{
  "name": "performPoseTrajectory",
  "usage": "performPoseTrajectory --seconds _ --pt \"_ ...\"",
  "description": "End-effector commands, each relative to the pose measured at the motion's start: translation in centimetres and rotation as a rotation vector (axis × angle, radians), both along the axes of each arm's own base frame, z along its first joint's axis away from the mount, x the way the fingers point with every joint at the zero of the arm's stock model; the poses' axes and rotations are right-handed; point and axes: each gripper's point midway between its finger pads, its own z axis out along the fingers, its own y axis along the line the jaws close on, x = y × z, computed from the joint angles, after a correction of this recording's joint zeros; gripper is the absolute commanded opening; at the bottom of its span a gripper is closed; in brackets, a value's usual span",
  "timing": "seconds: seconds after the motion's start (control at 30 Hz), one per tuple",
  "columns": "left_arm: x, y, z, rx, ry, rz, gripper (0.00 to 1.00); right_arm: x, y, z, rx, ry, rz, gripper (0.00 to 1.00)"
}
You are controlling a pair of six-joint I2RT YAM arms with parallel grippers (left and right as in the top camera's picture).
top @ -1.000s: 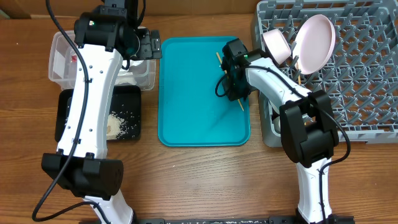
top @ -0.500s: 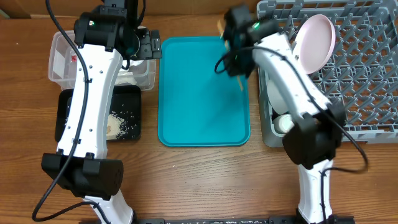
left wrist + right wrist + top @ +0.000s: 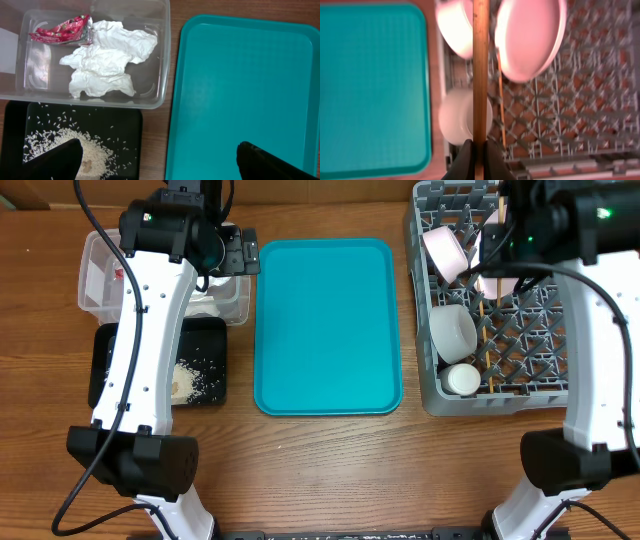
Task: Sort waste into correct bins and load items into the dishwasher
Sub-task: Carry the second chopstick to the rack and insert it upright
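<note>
- Right end effector (image 3: 480, 150): clenched on one wooden chopstick (image 3: 480, 75), which runs straight out from between the fingertips. You see it hanging over the left part of the grey dish rack (image 3: 590, 350); in the wrist view it crosses the gap between the upper bowl (image 3: 455, 25) and the plate (image 3: 530, 37).
- Left end effector (image 3: 160, 165): released, fingers spread wide and holding nothing. It hovers over the facing edges of the clear tub (image 3: 127, 130) and the teal tray (image 3: 240, 85).
- Dish rack contents: the pale pink plate stands tilted among the pegs, with the upper bowl just beside it. The lower bowl (image 3: 457, 120) sits in the left column, and the small cup (image 3: 462, 379) sits in front of it.
- Second chopstick (image 3: 501, 117): rests among the pegs, just beside the lower bowl.
- Clear tub (image 3: 162, 60): holds the red wrapper (image 3: 62, 29) in one corner and the crumpled napkins (image 3: 107, 57) in the middle.
- Black tray: carries the loose rice grains (image 3: 65, 145) and sits next to the tub.
- Teal tray: lies flat on the desk (image 3: 330, 470), between the bins and the rack.
</note>
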Motion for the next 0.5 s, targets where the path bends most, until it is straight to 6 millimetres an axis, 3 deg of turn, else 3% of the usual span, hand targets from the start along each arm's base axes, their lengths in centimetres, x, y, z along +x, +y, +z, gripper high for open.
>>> performPoseTrajectory --seconds 0.0,0.2,0.47 --pt "-0.1 0.0 1.3 -0.006 -0.034 0.013 1.00 -1.5 -1.3 -5.8 -0.026 0.202 -0.045 0.04" --pt "-0.1 0.0 1.3 -0.006 -0.034 0.013 1.00 -3.9 -4.1 -11.9 -0.066 0.399 -0.103 0.04" --pt "-0.1 0.0 1.3 -0.006 -0.034 0.013 1.00 -5.6 -6.4 -16.4 -0.066 0.499 -0.140 0.04"
